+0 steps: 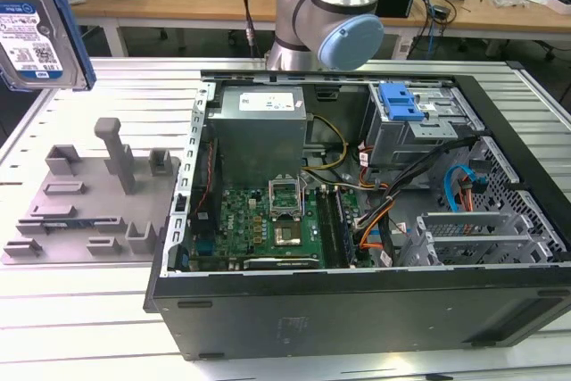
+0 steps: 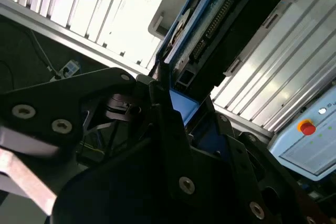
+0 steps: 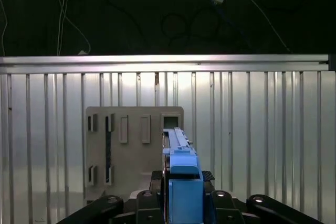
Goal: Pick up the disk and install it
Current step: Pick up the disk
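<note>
The disk point(image 1: 36, 28), a silver-grey drive with a white-and-blue label in a bright blue carrier, hangs upright in the air at the exterior view's far upper left, above the ribbed table. In the first wrist view the disk point(image 3: 181, 153) stands edge-on between the dark fingers of my gripper point(image 3: 181, 179), which is shut on it. Straight beneath it lies the grey moulded tray point(image 3: 134, 145). The second wrist view shows the disk's point(image 2: 220, 24) connector edge and blue frame sticking out past the gripper point(image 2: 176, 106).
The grey tray point(image 1: 89, 202) with upright posts lies on the table at the exterior view's left. An open computer case point(image 1: 357, 194) takes up the middle and right, with a drive cage and blue latch piece point(image 1: 399, 102) at its back. The arm's base point(image 1: 326, 6) stands behind the case.
</note>
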Tool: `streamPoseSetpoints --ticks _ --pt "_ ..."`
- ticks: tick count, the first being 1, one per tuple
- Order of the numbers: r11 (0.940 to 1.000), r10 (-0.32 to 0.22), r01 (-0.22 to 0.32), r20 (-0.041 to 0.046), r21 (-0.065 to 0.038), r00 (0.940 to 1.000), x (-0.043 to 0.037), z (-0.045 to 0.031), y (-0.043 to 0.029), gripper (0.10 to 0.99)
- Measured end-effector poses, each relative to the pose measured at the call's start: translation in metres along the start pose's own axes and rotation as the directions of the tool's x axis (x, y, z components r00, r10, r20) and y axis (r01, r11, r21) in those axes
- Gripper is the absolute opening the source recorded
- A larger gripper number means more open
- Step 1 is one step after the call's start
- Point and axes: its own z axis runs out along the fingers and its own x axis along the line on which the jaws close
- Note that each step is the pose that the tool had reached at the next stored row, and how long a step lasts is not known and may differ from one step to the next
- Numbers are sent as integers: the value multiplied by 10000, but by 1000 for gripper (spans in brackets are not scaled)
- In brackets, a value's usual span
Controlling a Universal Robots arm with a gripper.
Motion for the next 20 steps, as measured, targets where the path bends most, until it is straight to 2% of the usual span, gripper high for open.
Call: streamPoseSetpoints --ticks 1,2,11,15,20 --pt "10000 1 -1 -1 -2 10000 5 -38 0 369" --pt "10000 1 -1 -2 -2 10000 8 -45 0 369" --pt "10000 -1 1 -2 -3 10000 27 -54 -10 369" --pt "10000 2 -2 -1 0 10000 86 -89 -70 369" --pt "10000 3 -3 -1 0 10000 183 -117 -204 369"
